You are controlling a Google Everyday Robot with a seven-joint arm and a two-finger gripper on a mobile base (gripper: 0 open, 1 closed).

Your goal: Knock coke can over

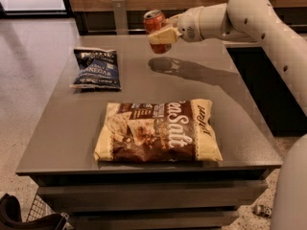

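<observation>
The coke can (pixel 154 20) is red with a silver top. It is held slightly tilted in the air above the far middle of the grey table (pixel 235 123), and its shadow falls on the tabletop below it. My gripper (pixel 159 36) reaches in from the right on the white arm (pixel 249 13). It is shut on the can's lower half, with a cream-coloured finger (pixel 164 34) across the can's front.
A blue chip bag (pixel 96 69) lies at the table's far left. A large brown and cream chip bag (pixel 158 131) lies near the front edge. A wire basket (pixel 41 214) stands on the floor at bottom left, and a small object (pixel 263 210) lies at bottom right.
</observation>
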